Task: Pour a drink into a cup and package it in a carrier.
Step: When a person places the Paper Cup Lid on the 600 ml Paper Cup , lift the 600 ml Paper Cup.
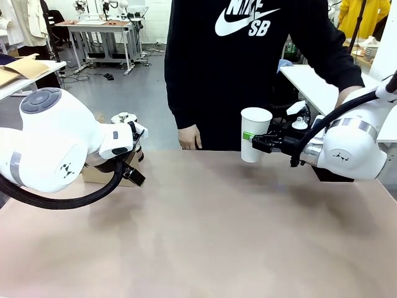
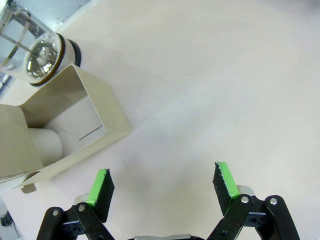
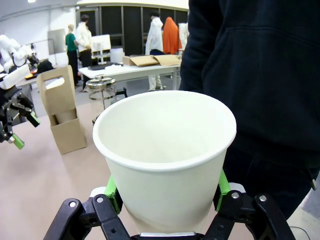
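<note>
Two grippers, two different states. The right gripper (image 3: 167,192) is clamped on a white paper cup (image 3: 165,150), a green pad on either side of its lower wall. The cup is upright, with no liquid showing inside. The left gripper (image 2: 162,177) stands wide open with nothing between its pads, above the bare worktop (image 1: 205,236). The brown cardboard carrier (image 2: 105,100) lies just ahead of it to one side, and the glass plunger jug (image 2: 37,50) is just beyond that. Whether the jug holds any drink is hard to tell from these angles.

The cup is probably light, thin-walled and easily crushed, so a gentle hold below the rim suits it. The jug is likely heavier and fragile, and best taken by its handle.
</note>
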